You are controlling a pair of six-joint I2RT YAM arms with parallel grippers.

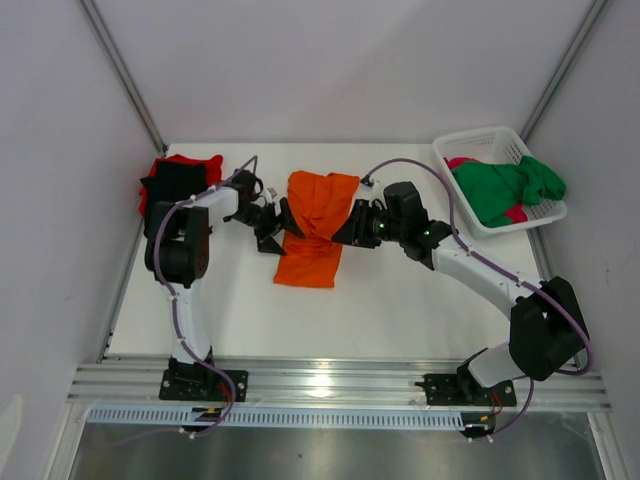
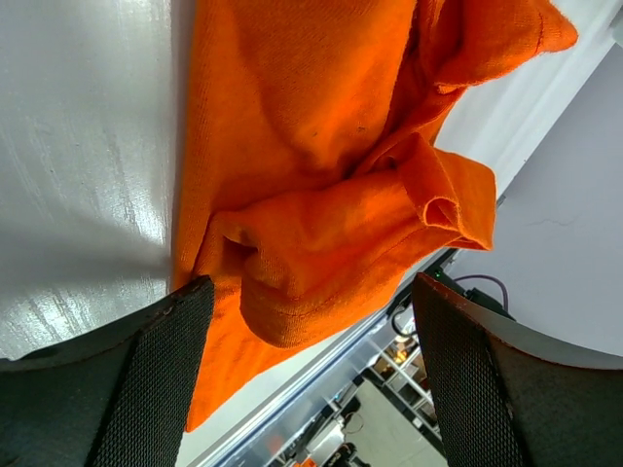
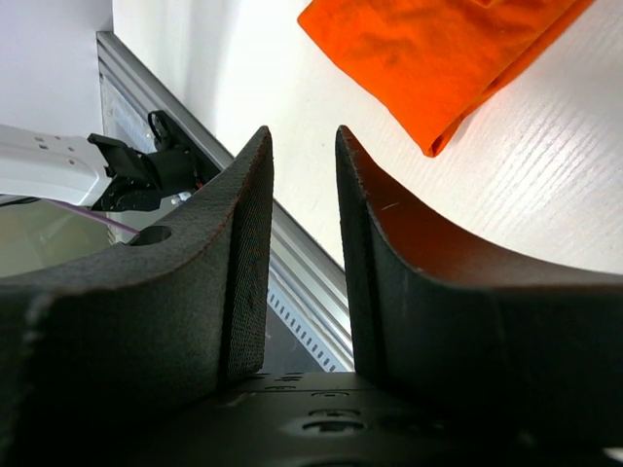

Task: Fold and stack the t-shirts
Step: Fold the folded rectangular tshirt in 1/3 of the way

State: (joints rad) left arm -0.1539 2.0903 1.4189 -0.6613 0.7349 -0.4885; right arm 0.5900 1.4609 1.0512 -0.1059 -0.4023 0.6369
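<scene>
orange t-shirt (image 1: pixel 308 258) is a long rumpled strip, bunched in the middle; left pincer (image 1: pixel 280 222) spread wide at its edge, right pincer (image 1: pixel 344 232) slightly parted, empty

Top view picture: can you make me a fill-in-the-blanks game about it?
1. The middle t-shirt, between the left gripper and the right gripper, is ____ in colour.
2. The green t-shirt lies in the white ____.
3. The black t-shirt lies at the far ____ side of the table.
Missing words: orange; basket; left.
</scene>
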